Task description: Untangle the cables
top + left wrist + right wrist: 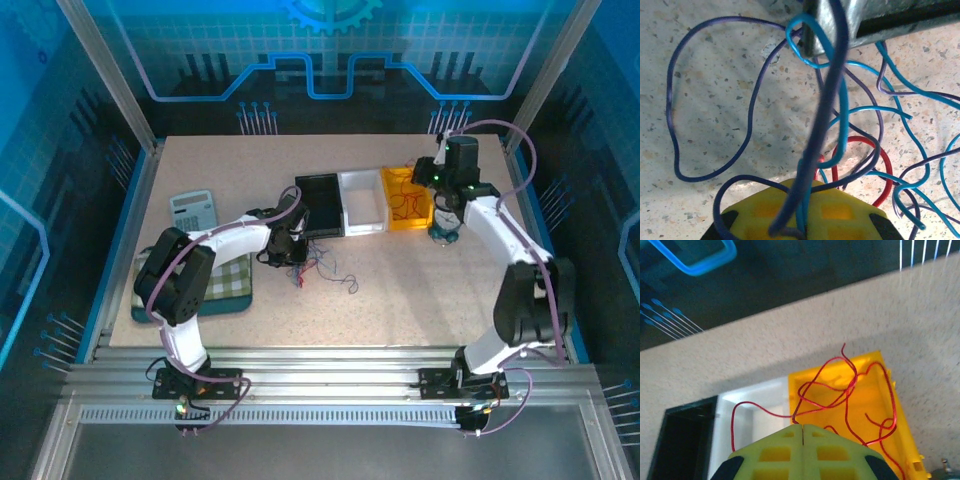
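The desk (420, 300) carries three bins in a row: the yellow bin (387, 200), the white bin (362, 224) touching its left side, and the black bin (320, 179) beyond that. The row appears to serve as colour-sorted receptacles.

The right gripper (803, 432) hovers over the yellow bin, clenched on a red cable (855, 375) whose loops trail into that bin. Judged purpose: depositing it with like strands.

The left gripper (801, 210), well left of the yellow bin, grasps dark blue and cyan cables (832, 100). It holds them low in the tangle (325, 272) on the desk.
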`<act>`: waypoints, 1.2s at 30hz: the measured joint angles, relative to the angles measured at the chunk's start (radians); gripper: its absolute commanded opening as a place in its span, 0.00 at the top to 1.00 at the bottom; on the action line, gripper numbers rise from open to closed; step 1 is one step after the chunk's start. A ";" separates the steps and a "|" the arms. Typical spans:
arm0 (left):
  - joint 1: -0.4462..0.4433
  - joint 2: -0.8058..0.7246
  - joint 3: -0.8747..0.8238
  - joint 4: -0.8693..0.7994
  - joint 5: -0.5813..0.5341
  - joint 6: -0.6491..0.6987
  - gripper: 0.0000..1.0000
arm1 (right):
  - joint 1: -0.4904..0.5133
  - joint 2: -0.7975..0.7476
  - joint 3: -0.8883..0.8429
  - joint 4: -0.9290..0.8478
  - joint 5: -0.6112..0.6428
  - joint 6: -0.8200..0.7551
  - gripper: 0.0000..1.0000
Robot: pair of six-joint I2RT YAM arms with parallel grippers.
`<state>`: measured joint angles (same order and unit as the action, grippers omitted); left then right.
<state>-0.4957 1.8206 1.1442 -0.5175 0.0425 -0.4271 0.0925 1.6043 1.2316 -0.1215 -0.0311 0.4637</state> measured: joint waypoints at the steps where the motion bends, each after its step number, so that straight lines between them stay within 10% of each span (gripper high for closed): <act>1: 0.000 0.000 0.000 0.000 0.000 0.002 1.00 | -0.002 0.022 0.001 -0.001 -0.004 0.005 1.00; 29: 0.000 0.003 0.046 0.024 0.150 0.050 1.00 | 0.016 0.195 -0.006 -0.099 0.084 0.046 0.99; 36: -0.001 0.024 0.090 0.038 0.219 0.069 1.00 | 0.031 0.203 -0.006 -0.118 0.123 0.001 0.66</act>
<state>-0.4969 1.8450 1.2339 -0.4793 0.2619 -0.3576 0.1234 1.8072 1.2259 -0.2394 0.0921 0.4644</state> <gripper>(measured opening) 0.067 0.253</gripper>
